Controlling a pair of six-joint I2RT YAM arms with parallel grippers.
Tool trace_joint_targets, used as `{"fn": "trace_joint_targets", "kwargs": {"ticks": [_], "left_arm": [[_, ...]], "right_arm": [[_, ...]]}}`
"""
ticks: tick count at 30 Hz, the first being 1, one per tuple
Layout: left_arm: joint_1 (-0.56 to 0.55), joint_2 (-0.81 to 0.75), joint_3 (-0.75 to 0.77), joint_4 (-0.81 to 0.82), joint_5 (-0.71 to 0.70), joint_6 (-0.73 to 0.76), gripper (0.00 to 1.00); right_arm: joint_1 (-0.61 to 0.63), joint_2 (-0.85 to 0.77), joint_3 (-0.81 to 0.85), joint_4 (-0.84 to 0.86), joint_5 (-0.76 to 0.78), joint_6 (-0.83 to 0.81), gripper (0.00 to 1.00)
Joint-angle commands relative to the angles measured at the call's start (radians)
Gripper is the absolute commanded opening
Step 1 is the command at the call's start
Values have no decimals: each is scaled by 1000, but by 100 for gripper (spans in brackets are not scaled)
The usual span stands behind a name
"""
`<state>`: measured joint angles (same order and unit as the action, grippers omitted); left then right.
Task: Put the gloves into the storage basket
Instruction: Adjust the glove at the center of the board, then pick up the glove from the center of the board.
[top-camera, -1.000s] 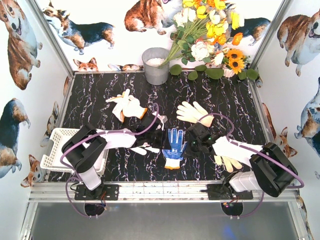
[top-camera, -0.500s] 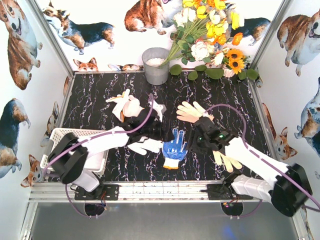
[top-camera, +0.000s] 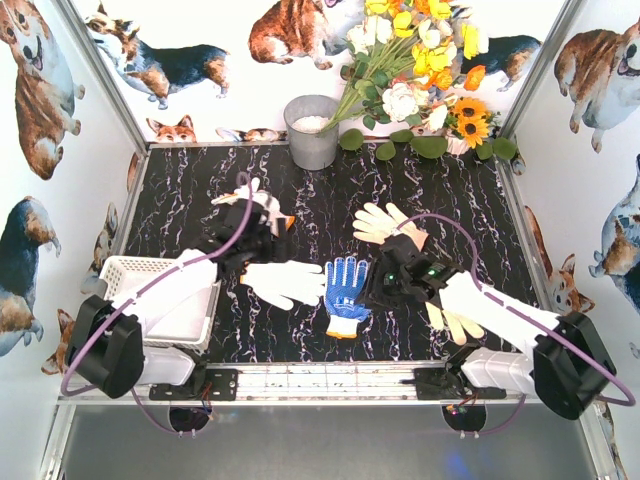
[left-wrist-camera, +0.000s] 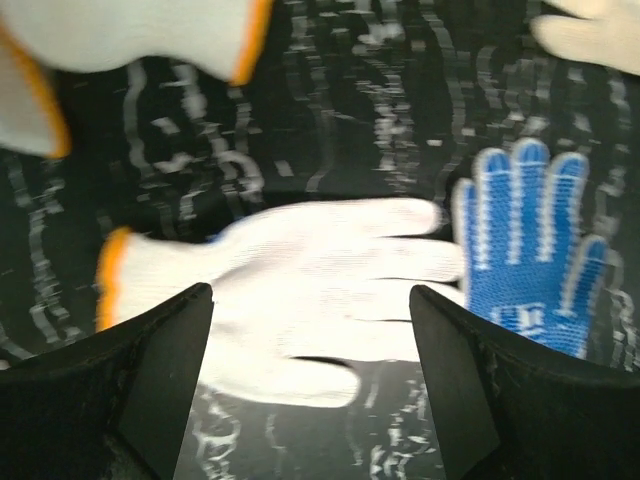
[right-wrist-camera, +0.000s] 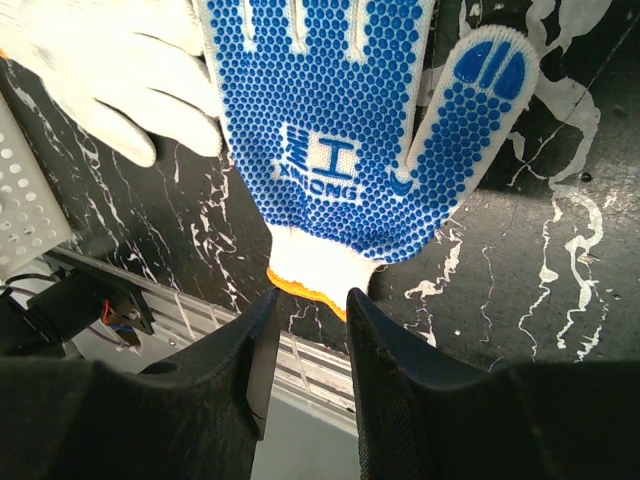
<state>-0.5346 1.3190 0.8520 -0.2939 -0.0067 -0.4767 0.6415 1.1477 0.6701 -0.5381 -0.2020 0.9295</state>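
A white glove (top-camera: 285, 283) with an orange cuff lies flat at the table's middle, and a blue-dotted glove (top-camera: 346, 292) lies right beside it. My left gripper (top-camera: 245, 238) hovers behind the white glove (left-wrist-camera: 300, 290), open wide, with nothing between its fingers (left-wrist-camera: 170, 350). My right gripper (top-camera: 375, 292) is at the blue glove's right side. Its jaws stand narrowly open, with the blue glove's (right-wrist-camera: 340, 130) orange cuff edge just ahead of the fingertips (right-wrist-camera: 262, 330). More gloves lie at back left (top-camera: 258, 203), back centre (top-camera: 383, 222) and under the right arm (top-camera: 455, 323). The storage basket (top-camera: 115, 266) sits near left, partly under my left arm.
A grey metal bucket (top-camera: 312, 130) stands at the back, with a bunch of flowers (top-camera: 420, 60) leaning over the back right. The table's front rail (top-camera: 320, 375) runs close in front of the blue glove's cuff. Walls close in on both sides.
My left gripper has opened wider and drawn back and left off the white glove, which now lies uncovered. My right gripper, shut a second ago, has parted its jaws by the blue glove's cuff.
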Motion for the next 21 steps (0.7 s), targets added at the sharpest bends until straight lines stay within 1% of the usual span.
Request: {"fn": "trace_joint_targets", "kwargs": {"ticks": [1,4,6,9,12,16,21], "left_arm": [[117,8,-3,-120,-21,74,72],[179,35,6,-137,-46,111,68],[214,59,3,-117,-57,122,65],[248,109,4,-80,-25,122,60],[252,153,9,-53,20,121,55],[258,188,7,-31,34,121,50],[270,232,-2,-5,63,122,47]], "right_arm": [[9,11,30,52,-22,0,34],[9,-9,38,21,1,-14,34],[9,-21,39,9,15,-18,35],[9,-23,34,3,22,-17,35],[9,-23,33,4,17,-14,35],[9,-22,27,12,18,-12,35],[9,-14,22,21,15,-13,35]]}}
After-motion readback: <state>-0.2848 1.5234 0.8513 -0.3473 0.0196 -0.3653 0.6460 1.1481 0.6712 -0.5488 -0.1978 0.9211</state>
